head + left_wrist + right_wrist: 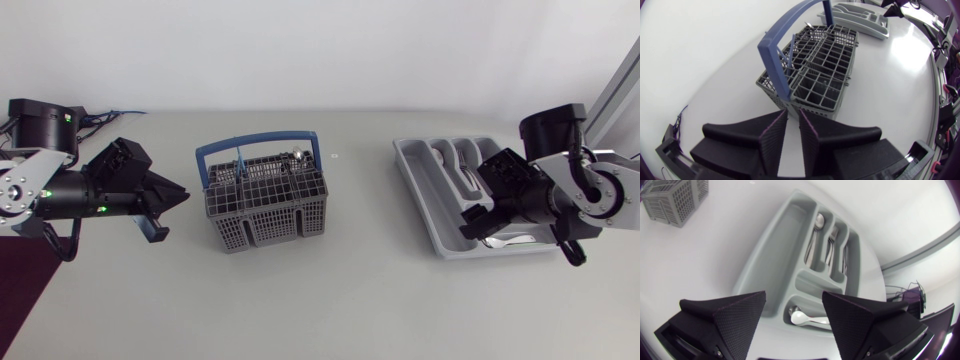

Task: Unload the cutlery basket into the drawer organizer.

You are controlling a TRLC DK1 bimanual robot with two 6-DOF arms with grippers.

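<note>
The grey cutlery basket (265, 205) with a blue handle (256, 142) stands mid-table; a few silver pieces (296, 156) stick up at its far side. My left gripper (183, 195) hovers left of it, pointing at the basket (825, 65). The left gripper (793, 112) is empty, its fingers a narrow slit apart. The grey drawer organizer (415, 170) lies at the right. Over its near end my right gripper (478, 218) stands wide open (794, 297) and empty. A spoon (807, 319) lies in the cross compartment under it. More cutlery (817, 230) fills the long slots.
A tiny white speck (333, 155) lies on the table right of the basket's far side. Bare tabletop (370, 260) runs between basket and organizer and along the front edge.
</note>
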